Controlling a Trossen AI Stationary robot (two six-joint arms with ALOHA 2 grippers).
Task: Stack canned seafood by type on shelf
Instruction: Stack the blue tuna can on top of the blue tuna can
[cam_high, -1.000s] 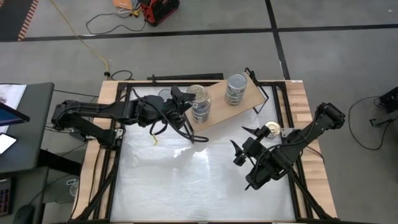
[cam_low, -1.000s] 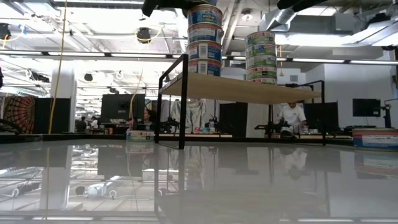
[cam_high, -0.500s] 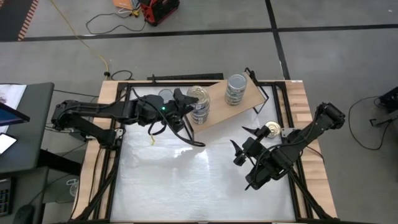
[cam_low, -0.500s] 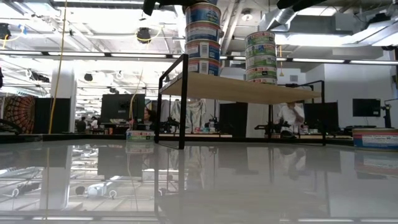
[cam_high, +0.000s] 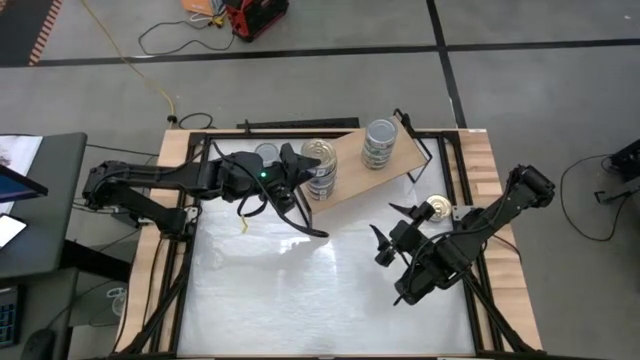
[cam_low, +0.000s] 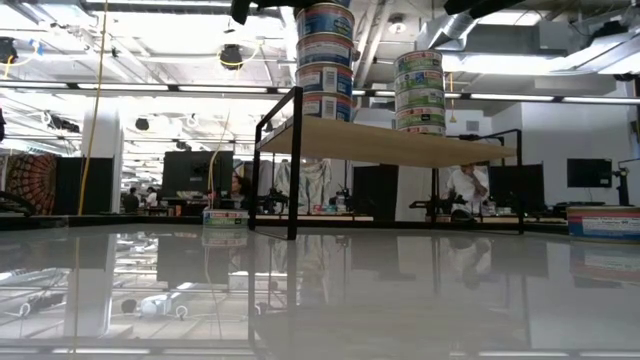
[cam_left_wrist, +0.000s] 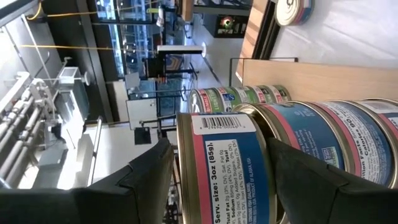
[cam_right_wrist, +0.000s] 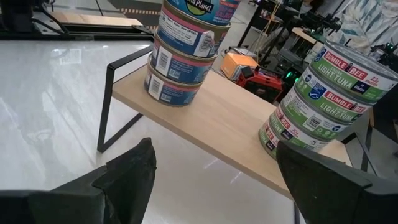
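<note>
- Left wrist view: the left gripper (cam_left_wrist: 214, 171) is seen with its jaws set around the top tin (cam_left_wrist: 221, 167) of the blue stack (cam_high: 320, 168).
- That tin is held flat, right over its stack on the shelf (cam_high: 352, 170).
- A green stack (cam_high: 379, 143) is stood farther along the board.
- Two loose tins are left on the table, one of them nearest the right gripper (cam_high: 386, 238), whose jaws are spread wide and empty.

Two tin stacks (cam_high: 320, 168) (cam_high: 379, 143) stand apart on the shelf (cam_high: 350, 172) (two tins (cam_high: 434, 208) beside it).
</note>
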